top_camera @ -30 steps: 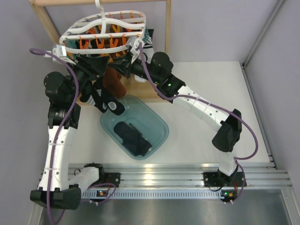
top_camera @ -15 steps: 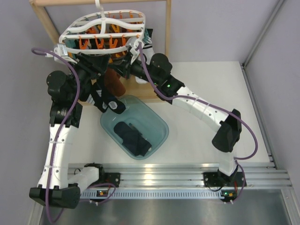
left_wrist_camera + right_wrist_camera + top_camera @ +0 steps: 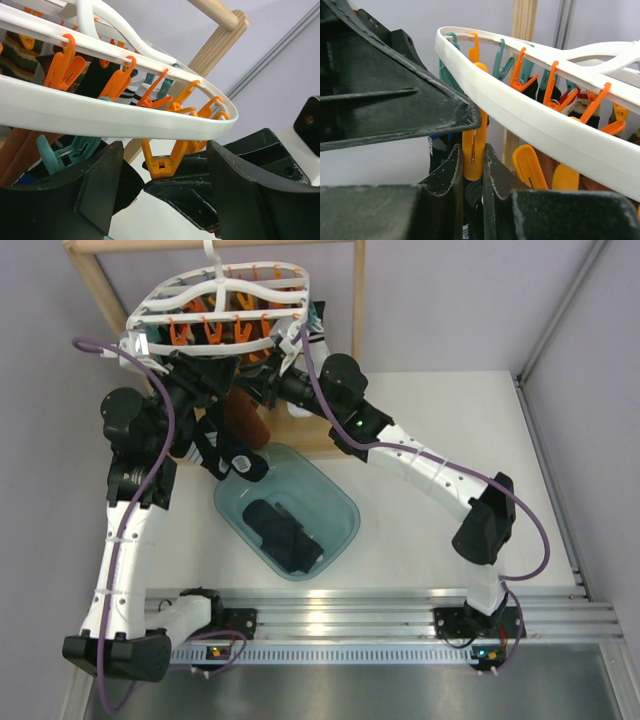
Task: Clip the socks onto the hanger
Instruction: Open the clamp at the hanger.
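The white lattice hanger [image 3: 220, 302] hangs from the wooden rack, its rim lined with orange and teal clips. It also shows in the left wrist view [image 3: 115, 117] and the right wrist view [image 3: 530, 115]. My right gripper [image 3: 473, 165] is shut on an orange clip [image 3: 473, 145] below the rim and squeezes it. My left gripper [image 3: 162, 192] is open right beside it, jaws wide around the same clip [image 3: 162, 162] and the right gripper's finger. A dark sock with white stripes [image 3: 226, 454] hangs below both grippers. More dark socks [image 3: 283, 535] lie in the tub.
A teal plastic tub [image 3: 340, 502] sits on the table in front of the rack. A large brown sock [image 3: 245, 420] and a striped white sock [image 3: 316, 335] hang from the hanger. The wooden rack posts [image 3: 98, 285] stand behind, with grey walls at the back and right.
The left arm has barely moved under the hanger, and the hanger has hardly shifted. The right gripper stays on the clip.
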Available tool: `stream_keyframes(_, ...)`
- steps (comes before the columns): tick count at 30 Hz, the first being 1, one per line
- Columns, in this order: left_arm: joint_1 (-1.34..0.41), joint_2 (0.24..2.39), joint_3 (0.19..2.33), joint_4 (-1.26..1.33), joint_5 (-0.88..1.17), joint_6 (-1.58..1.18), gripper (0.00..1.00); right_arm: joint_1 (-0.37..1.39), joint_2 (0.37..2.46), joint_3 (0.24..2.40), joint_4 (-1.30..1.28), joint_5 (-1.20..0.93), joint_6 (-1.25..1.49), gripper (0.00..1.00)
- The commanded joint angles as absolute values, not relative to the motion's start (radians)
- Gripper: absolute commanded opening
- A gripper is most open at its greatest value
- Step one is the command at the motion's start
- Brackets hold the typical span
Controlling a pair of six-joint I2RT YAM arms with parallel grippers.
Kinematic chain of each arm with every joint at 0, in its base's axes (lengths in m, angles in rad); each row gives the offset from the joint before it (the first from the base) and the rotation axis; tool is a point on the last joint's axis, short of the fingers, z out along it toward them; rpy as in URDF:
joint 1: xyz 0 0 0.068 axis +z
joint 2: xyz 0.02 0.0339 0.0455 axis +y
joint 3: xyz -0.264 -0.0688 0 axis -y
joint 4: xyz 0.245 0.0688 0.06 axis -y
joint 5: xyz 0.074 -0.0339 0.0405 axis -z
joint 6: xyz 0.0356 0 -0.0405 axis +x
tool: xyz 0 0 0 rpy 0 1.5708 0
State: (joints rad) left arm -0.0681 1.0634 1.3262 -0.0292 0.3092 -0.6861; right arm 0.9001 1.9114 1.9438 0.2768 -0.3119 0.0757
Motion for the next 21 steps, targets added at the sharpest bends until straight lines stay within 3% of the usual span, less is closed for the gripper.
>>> stream_keyframes(1, -0.067, 1.085, 1.351, -0.035, 0.297, -0.615, 0.70, 0.923, 1.835, 1.950, 0.383, -0.382, 0.089, 0.00)
stream_keyframes(7, -0.067, 1.141, 1.407, -0.046, 0.328, -0.552, 0.62, 0.923, 1.833, 1.944, 0.407, -0.413, 0.097, 0.00)
stream_keyframes(21, -0.067, 1.072, 1.342, 0.112, 0.164, -0.664, 0.69, 0.925, 1.812, 1.896, 0.393, -0.362, 0.084, 0.00)
